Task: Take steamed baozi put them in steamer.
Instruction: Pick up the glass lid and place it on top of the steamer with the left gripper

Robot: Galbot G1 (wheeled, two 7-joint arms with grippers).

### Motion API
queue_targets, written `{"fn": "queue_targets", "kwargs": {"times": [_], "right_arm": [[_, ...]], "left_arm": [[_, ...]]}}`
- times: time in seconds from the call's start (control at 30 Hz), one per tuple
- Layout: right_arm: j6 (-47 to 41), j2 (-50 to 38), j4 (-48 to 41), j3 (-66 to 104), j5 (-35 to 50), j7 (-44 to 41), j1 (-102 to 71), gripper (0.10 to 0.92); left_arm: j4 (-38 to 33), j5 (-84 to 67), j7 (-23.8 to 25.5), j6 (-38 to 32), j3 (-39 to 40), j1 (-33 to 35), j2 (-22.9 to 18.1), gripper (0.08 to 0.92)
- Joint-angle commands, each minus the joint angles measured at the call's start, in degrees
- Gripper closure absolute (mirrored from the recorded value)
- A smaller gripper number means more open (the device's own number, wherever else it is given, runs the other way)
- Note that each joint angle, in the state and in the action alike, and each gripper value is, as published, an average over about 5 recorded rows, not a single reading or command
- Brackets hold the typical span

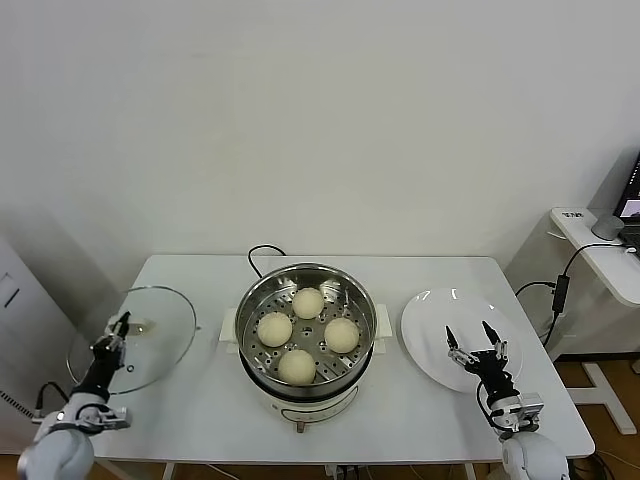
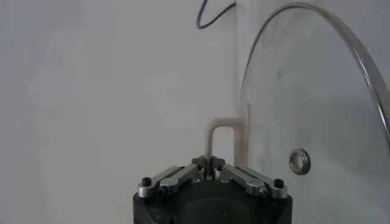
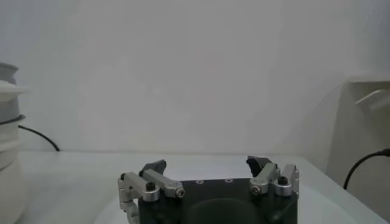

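left gripper [image 1: 122, 322] pinches the lid [image 1: 160, 310] handle, seemingly; it could slip. right gripper [image 1: 476, 338] open over the plate [image 1: 425, 325].

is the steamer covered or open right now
Open. The steamer has no lid on it; four baozi sit exposed inside, and the glass lid is off to its left.

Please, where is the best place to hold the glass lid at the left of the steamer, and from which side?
Take the glass lid by its pale loop handle at the centre, coming level from the front with fingers above and below the thin bar; the dome is smooth and too wide. The left gripper is shut there.
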Motion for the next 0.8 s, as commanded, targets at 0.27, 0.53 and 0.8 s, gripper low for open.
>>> {"fn": "queue_targets", "kwargs": {"times": [0.27, 0.53, 0.8], "right_arm": [[-0.58, 0.08, 1.33, 0.0, 0.86, 0.02, 0.18, 0.203], [-0.98, -0.06, 1.98, 0.01, 0.97, 0.09, 0.39, 0.203], [-1.04, -0.06, 1.28, -0.02, 0.74, 0.16, 0.87, 0.203]], "left_arm": [[-28.04, -9.43, 17.33, 21.76, 4.94, 2.81, 10.28, 0.898], [-36.11, -9.36, 24.4, 34.67, 14.33, 0.36, 13.53, 0.898], [-40.23, -1.55, 29.25, 44.55, 26.58, -3.88, 12.52, 0.898]]}}
